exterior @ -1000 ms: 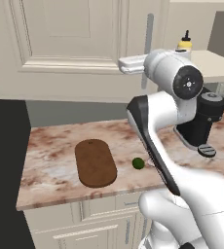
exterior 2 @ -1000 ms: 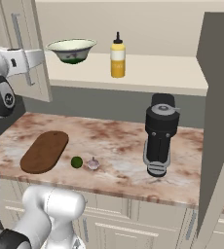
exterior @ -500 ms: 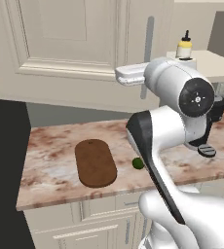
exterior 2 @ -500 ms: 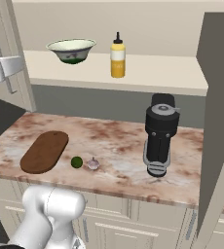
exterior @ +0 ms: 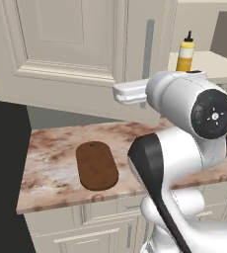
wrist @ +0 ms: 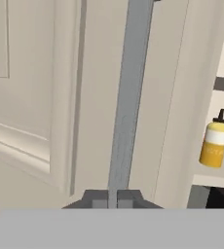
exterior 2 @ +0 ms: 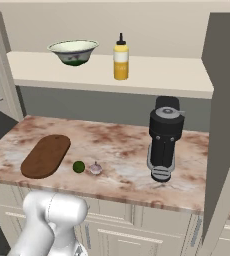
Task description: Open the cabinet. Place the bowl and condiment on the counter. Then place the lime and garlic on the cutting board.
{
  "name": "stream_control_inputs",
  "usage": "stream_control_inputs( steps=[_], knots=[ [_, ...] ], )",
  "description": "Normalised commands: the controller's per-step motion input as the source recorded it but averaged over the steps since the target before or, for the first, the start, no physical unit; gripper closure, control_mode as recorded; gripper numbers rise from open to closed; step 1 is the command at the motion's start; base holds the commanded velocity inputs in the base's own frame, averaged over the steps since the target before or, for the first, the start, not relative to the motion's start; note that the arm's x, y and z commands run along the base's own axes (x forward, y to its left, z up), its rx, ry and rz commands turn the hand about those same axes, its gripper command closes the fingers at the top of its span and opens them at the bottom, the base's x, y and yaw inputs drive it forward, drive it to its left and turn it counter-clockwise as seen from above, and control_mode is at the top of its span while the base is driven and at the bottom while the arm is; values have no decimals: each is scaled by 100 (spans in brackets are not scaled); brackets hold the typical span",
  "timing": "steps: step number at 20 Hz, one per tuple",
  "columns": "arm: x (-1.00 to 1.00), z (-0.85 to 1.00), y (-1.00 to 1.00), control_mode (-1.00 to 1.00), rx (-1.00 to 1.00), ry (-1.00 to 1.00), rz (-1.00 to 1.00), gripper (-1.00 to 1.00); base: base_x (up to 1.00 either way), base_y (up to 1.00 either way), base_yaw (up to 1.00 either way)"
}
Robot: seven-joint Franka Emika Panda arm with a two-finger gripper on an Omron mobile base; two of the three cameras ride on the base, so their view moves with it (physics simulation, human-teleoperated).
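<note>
In the hand view my gripper (wrist: 118,197) is shut on the cabinet's long grey bar handle (wrist: 131,97), which runs down between the finger tips. The left cabinet door (exterior: 61,44) stands swung open, with my white hand (exterior: 130,92) at the foot of its handle (exterior: 149,47). On the cream shelf (exterior 2: 152,75) stand the bowl (exterior 2: 73,51) and the yellow condiment (exterior 2: 120,61). The dark cutting board (exterior 2: 46,155) lies on the marble counter (exterior 2: 117,142). Just right of it sit the lime (exterior 2: 78,166) and the garlic (exterior 2: 95,168).
A black blender-like appliance (exterior 2: 163,137) stands on the counter's right half. The right cabinet door (exterior 2: 222,125) hangs open past the counter's right end. Cream drawer fronts (exterior: 100,227) run below the counter. My own arm (exterior: 184,143) covers the counter's right part in the left base view.
The left door has swung further open with my gripper on its handle. My hand has moved left, almost out of the right base view. The jaws have tightened a little.
</note>
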Motion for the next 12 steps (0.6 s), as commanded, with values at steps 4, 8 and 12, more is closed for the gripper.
stream_control_inputs(
  steps=[4, 8, 12],
  knots=[
    [-74, -29, 23, -100, -2, 7, 0, 100, 0, 0, 0],
    [-73, -25, 15, -100, 0, 3, 0, 100, 0, 0, 0],
    [-22, -2, -6, -100, 1, 1, 4, -100, 0, 0, 0]
  ],
)
